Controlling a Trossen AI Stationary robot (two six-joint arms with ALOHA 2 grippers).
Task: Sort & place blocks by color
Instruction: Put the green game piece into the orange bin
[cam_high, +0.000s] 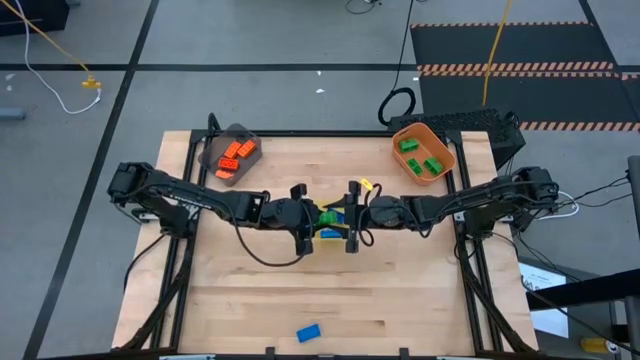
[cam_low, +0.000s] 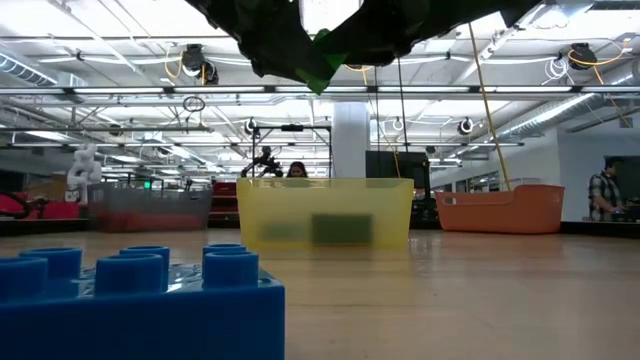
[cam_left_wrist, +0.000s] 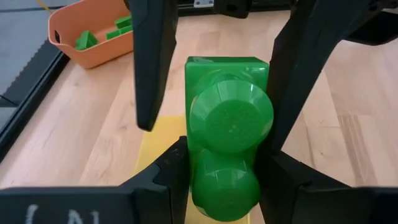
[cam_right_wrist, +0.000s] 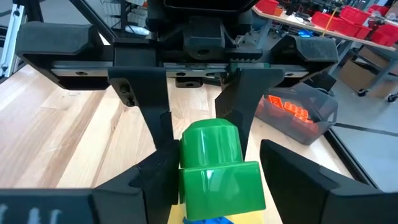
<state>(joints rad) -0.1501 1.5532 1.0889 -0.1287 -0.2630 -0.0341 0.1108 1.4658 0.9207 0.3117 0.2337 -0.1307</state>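
Observation:
A green studded block (cam_high: 327, 216) hangs in the air over the yellow bin (cam_high: 330, 236) at mid-table, between both grippers. My left gripper (cam_high: 312, 222) comes from the table's left and is shut on the green block (cam_left_wrist: 229, 124). My right gripper (cam_high: 346, 222) faces it from the right, open, with a finger on each side of the block's plain end (cam_right_wrist: 221, 183). Blue blocks lie in the yellow bin. One blue block (cam_high: 309, 332) rests flat on the table near its near edge and fills the foreground of the low view (cam_low: 140, 300). My left gripper pinches the green block at its studded end (cam_right_wrist: 208, 140) between its two fingers (cam_left_wrist: 177, 171), reaching in at a downward slant from the table's left. The block is lifted clear above the yellow bin, studs turned toward the left wrist. My right gripper's fingers (cam_right_wrist: 163, 174) flank the block's other end; whether they touch it I cannot tell.
An orange bin (cam_high: 447, 150) holding green blocks stands at the far right of the table. A grey bin (cam_high: 212, 152) holding orange blocks stands at the far left. Bare wood stretches across the near half. People stand in the room beyond the table.

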